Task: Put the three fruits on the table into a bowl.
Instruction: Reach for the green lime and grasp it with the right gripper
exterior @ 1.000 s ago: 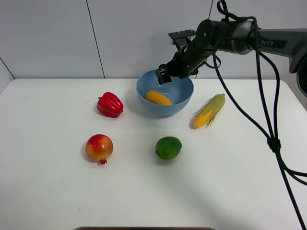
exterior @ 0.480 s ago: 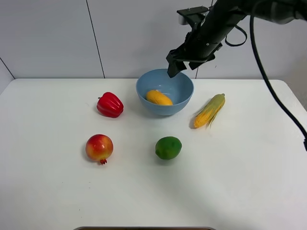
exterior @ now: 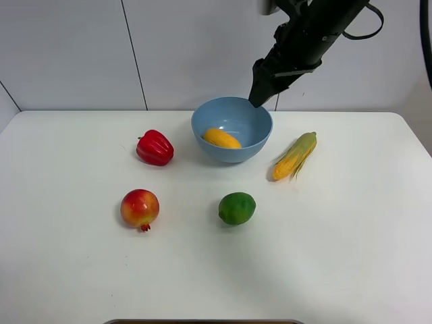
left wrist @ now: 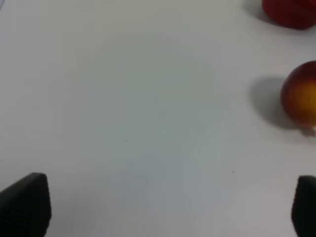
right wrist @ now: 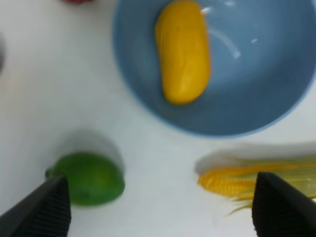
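- Right gripper (exterior: 259, 93) hung above the far rim of the bowl (exterior: 202, 120), its two black fingers (right wrist: 42, 212) spread apart with nothing between them.
- The mango (right wrist: 182, 49) lay below and to the left of that gripper, down in the bowl and well clear of the fingertips.
- I saw a smooth, plump, yellow-orange mango, rounded at both ends, against glossy light-blue walls.
- Its long axis ran crosswise to the line between my two fingertips. From the high camera it lay nearly side to side in the bowl, with the end toward the corn cob (exterior: 295, 155) a touch nearer me.
- The lime (exterior: 237, 208) sat on the table (exterior: 337, 263), out past the bowl's near side and well apart from the right gripper. It was round, shiny green and slightly wider than tall.
- Left gripper (left wrist: 165, 205) was wide open over bare table, gripping nothing.
- The pomegranate (left wrist: 301, 96) sat ahead of it, off beyond one fingertip. It was red fading to yellow, and from the high camera its small crown pointed toward the table's near edge.
- The red pepper (exterior: 154, 147) stood beside the bowl.
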Motion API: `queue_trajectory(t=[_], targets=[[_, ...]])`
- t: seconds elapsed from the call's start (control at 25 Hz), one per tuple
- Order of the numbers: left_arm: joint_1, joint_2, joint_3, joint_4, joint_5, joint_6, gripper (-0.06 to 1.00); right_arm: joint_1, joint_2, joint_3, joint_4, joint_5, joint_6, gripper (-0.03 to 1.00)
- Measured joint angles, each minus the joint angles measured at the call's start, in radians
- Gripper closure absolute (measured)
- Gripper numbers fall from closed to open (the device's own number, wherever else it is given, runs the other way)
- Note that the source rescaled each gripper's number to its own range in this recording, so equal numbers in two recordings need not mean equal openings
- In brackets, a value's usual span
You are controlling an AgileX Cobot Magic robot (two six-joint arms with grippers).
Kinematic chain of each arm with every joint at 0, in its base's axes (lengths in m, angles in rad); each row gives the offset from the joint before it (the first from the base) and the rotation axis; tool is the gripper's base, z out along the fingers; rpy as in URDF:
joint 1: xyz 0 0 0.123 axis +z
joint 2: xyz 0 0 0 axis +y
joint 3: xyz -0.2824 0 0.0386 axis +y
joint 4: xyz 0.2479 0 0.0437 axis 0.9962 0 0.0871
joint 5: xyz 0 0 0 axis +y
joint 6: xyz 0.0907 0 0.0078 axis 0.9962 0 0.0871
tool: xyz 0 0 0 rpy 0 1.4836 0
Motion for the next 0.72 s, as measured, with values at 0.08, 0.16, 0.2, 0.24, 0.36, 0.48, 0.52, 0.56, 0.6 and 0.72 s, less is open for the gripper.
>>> queue_trajectory(t=[0.08,0.16,0.2,0.24,0.36,0.48,0.52,0.56,0.6,0.72], targets=[[0.000,0.000,0.000,0.000,0.000,0.000,-0.06,0.020,0.000,0.000,-0.024,0.005,-0.035,0.59],[0.000,0.000,0.000,0.000,0.000,0.000,-0.06,0.040,0.000,0.000,-0.050,0.010,-0.063,0.59],[0.000,0.000,0.000,0.000,0.000,0.000,-0.06,0.050,0.000,0.000,-0.054,0.011,-0.083,0.59],[0.000,0.000,0.000,0.000,0.000,0.000,-0.06,0.060,0.000,0.001,-0.054,0.011,-0.104,0.59],[0.000,0.000,0.000,0.000,0.000,0.000,-0.06,0.090,0.000,0.001,-0.054,0.011,-0.162,0.52],[0.000,0.000,0.000,0.000,0.000,-0.001,-0.06,0.119,0.016,0.005,-0.060,0.011,-0.202,0.35],[0.000,0.000,0.000,0.000,0.000,-0.001,-0.06,0.129,0.024,0.014,-0.070,0.011,-0.212,0.29],[0.000,0.000,0.000,0.000,0.000,-0.001,-0.06,0.140,0.030,0.025,-0.079,0.009,-0.224,0.23],[0.000,0.000,0.000,0.000,0.000,-0.001,-0.06,0.149,0.036,0.043,-0.088,0.009,-0.234,0.18],[0.000,0.000,0.000,0.000,0.000,-0.001,-0.06,0.182,0.047,0.107,-0.120,0.009,-0.254,0.12]])
